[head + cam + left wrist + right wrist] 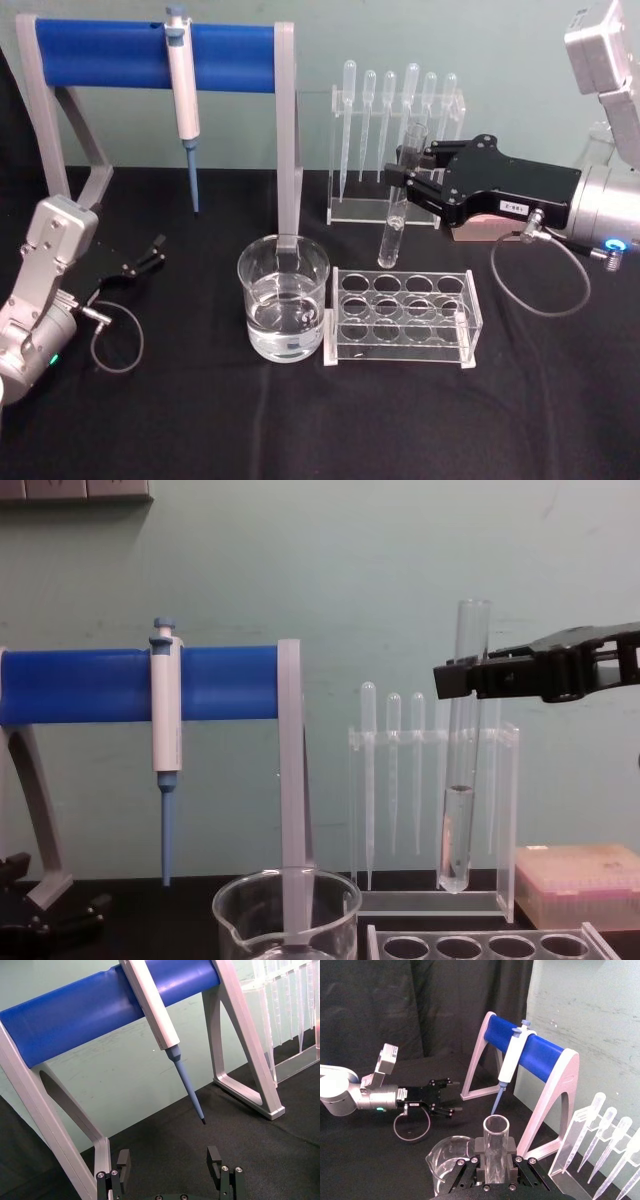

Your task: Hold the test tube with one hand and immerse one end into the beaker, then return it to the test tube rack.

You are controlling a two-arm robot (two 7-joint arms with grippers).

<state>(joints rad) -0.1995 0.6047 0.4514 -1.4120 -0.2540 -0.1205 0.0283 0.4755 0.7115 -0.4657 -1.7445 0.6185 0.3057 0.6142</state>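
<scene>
Your right gripper reaches in from 3 o'clock with its jaws closed on the test tube, pinching it in its upper part, below the open rim. In the chest view the test tube hangs close to upright in the air, its rounded bottom above the test tube rack and not touching it, with a little clear liquid in its lower part. On the black worktop the test tube rack lies just beside the beaker, at the beaker's 3 o'clock, and the held tube sits at about 1 o'clock from the beaker, apart from it. The beaker holds clear liquid. Your left gripper rests low at the worktop's 9 o'clock, jaws open and holding nothing, near the foot of the blue-barred stand that carries the pipettor. Behind the tube, at 12 o'clock, stands the clear holder of pipettes.
</scene>
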